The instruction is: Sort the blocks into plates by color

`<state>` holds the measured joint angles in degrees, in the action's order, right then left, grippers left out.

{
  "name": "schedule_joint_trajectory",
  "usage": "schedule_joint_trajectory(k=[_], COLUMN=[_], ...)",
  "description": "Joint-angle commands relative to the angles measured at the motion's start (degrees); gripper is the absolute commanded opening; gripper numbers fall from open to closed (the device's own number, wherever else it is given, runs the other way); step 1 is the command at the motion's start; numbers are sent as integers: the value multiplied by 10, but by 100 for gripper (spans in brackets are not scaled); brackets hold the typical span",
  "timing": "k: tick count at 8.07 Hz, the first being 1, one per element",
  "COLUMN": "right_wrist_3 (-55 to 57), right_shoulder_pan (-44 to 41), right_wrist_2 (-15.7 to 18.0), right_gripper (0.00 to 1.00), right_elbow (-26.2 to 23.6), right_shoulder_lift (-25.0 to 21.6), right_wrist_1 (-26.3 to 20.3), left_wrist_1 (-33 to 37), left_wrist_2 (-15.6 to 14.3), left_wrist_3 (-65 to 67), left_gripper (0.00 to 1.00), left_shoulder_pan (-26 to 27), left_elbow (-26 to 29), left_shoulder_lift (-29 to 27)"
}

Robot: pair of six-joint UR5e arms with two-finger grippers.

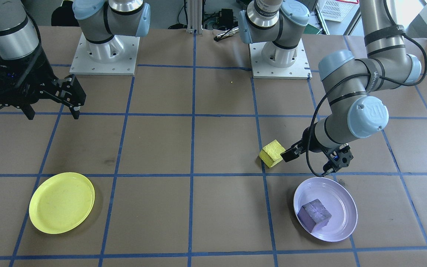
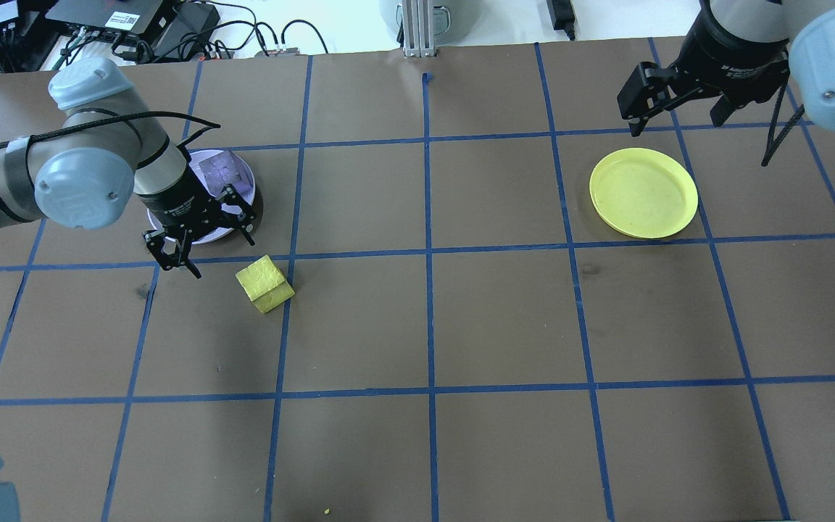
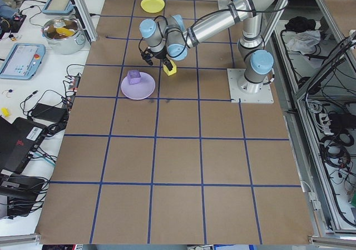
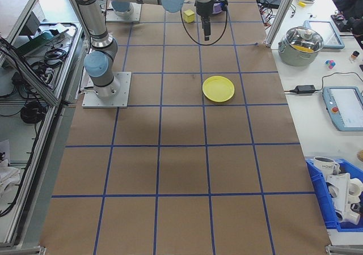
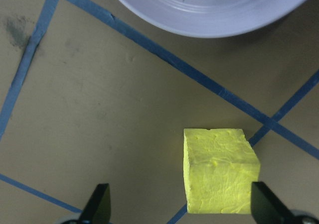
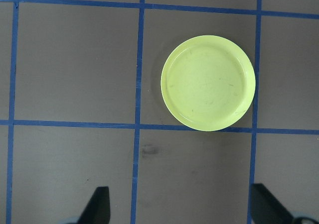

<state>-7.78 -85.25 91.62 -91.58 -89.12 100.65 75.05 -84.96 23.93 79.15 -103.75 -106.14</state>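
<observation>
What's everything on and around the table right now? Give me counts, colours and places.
Yellow block: one, bright yellow, on the table near the lavender plate, outside any plate.
Purple block: one, purple, lying in the lavender plate.
Lavender plate: one, pale lavender, on the robot's left side.
Yellow plate: one, bright yellow, holding nothing, on the robot's right side.
Table: one, brown with a blue tape grid.
Lidded pot: one, silver, on the side bench.
Left gripper: one, black, open, low beside the yellow block.
Right gripper: one, black, open, raised above the yellow plate's far side.
</observation>
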Motion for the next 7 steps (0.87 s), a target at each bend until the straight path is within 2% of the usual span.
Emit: schedule_joint_trajectory(k=[1, 5, 7], right_wrist_3=[-1, -1, -1], right_shoulder_pan=[0, 0, 0], right_wrist_2=[0, 8, 8], right_gripper=[100, 100, 100], right_elbow=[-1, -2, -2], right_shoulder_lift=[-1, 0, 0], right_wrist_1=[-3, 2, -2], left_wrist_1=[-50, -49, -50], left_wrist_2=[-4, -9, -25], left_wrist_3=[6, 0, -2], left_gripper=[100, 100, 100], left_shoulder_pan=[30, 38, 39], left_elbow=[-7, -10, -21], left_shoulder_lift=[-16, -37, -42])
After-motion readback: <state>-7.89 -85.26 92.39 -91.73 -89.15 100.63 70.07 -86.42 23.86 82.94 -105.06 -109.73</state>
